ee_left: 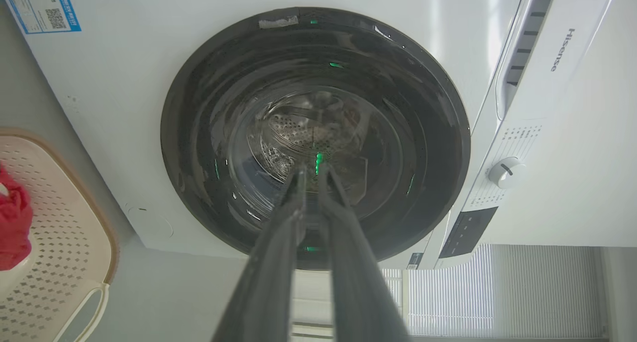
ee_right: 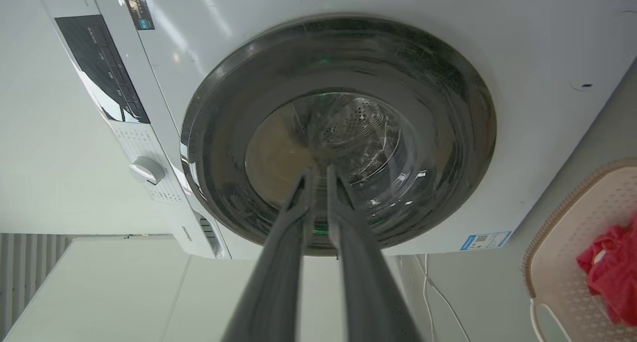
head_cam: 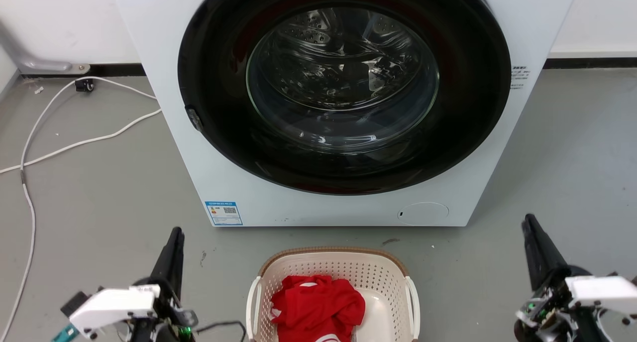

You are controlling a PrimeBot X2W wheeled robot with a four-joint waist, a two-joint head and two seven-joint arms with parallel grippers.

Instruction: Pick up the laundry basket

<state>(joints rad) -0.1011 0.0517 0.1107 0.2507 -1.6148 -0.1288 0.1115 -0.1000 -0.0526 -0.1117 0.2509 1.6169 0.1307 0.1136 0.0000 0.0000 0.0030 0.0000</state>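
The laundry basket (head_cam: 378, 275), cream with perforated walls, a brown rim and white side handles, stands on the grey floor at the bottom centre of the head view, just in front of the washer. A red garment (head_cam: 318, 304) lies inside it. My left gripper (head_cam: 176, 232) hovers left of the basket with its fingers together and nothing held. My right gripper (head_cam: 527, 220) stands further off on the basket's right, also shut and empty. Both point at the washer. The left wrist view catches my left gripper (ee_left: 311, 170) and the basket (ee_left: 64, 222); the right wrist view catches my right gripper (ee_right: 318, 172) and the basket (ee_right: 572, 242).
A white front-loading washer (head_cam: 199, 172) with a shut round glass door (head_cam: 343, 83) rises directly behind the basket. A white cable (head_cam: 30, 133) trails over the floor at the left. Bare grey floor lies on both sides of the basket.
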